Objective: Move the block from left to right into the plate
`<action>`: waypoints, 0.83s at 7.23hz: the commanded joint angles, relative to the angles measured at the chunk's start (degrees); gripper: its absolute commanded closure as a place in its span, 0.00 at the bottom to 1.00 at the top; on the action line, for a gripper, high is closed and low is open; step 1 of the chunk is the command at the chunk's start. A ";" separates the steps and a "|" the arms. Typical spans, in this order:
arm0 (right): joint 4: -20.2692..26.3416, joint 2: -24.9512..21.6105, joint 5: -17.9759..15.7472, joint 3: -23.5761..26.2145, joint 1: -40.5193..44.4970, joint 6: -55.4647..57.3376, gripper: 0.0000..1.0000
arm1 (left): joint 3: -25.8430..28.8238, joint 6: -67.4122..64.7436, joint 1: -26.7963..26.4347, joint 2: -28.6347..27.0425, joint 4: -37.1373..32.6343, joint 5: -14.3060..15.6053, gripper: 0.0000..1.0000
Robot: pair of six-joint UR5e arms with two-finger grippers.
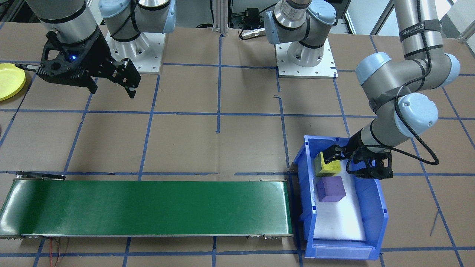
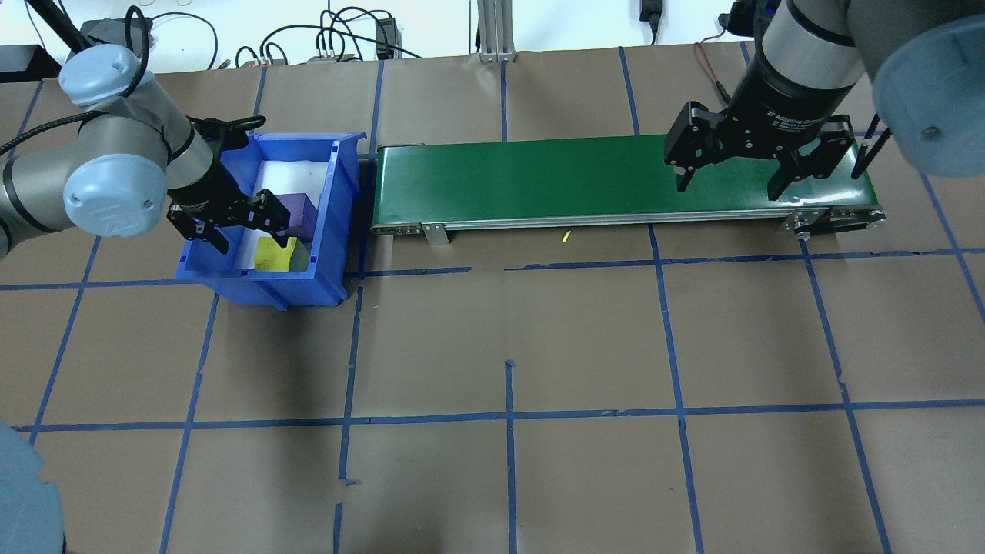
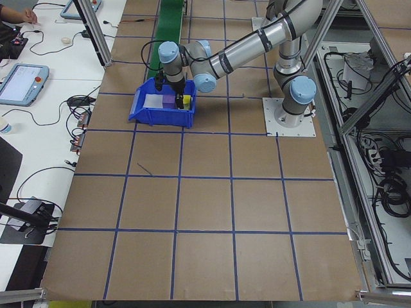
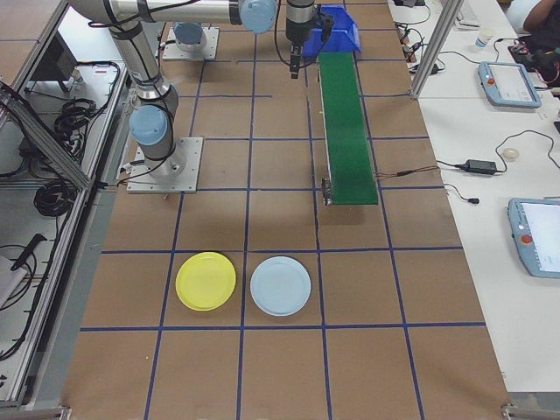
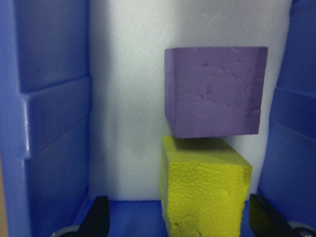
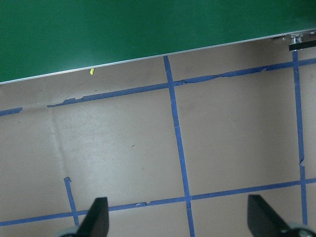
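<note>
The table point(image 2: 492, 477) is covered with brown paper and divided by blue tape lines into large squares, and most of this surface on the robot's side is bare, so there is wide room between the arms. The green conveyor belt point(image 2: 600, 181) lies along the far side from the robot, and its left end stands just beside the blue bin point(image 2: 338, 208), with only a narrow gap between them. The bin has high walls and white padding on the floor, so the space inside is tight. The yellow plate point(image 4: 206, 281) lies flat at the right end of the table, just beside a light blue plate point(image 4: 280, 286), well apart from the bin and past the end of the belt. The right gripper point(image 2: 731, 181) hangs over the bare table on the robot's side of the belt with its fingers wide apart, and it holds nothing. On its body white letters can be read, "2F Adaptive", and the rest is too small. The left gripper point(image 1: 334, 157) reaches down into the bin near the wall on the robot's side; its fingers stand apart on both sides of the yellow block point(image 5: 202, 192), and the wrist view shows room between each finger and the block, so it is not clamped. The purple block point(image 5: 215, 91) lies just behind the yellow one, and they seem to touch. A strap on the left arm point(image 1: 419, 31) carries a word like "WANJEED".
</note>
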 commanded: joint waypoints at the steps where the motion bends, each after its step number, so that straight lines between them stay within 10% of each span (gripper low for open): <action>1: 0.00 0.00 0.00 0.00 0.00 -0.01 0.00 | -2.01 -0.92 -0.87 -0.06 0.38 -0.14 0.01; 4: 0.00 0.00 0.00 0.00 0.00 -0.01 0.00 | -2.54 -0.75 -1.49 -1.37 1.43 -1.89 0.17; 5: 0.00 0.00 0.00 0.00 0.00 -0.01 0.00 | -2.54 -0.92 -1.49 -1.12 1.44 -1.73 0.63; 6: 0.00 0.00 0.00 0.00 0.00 -0.01 0.00 | -2.37 -0.92 -1.49 -1.20 1.44 -1.64 0.76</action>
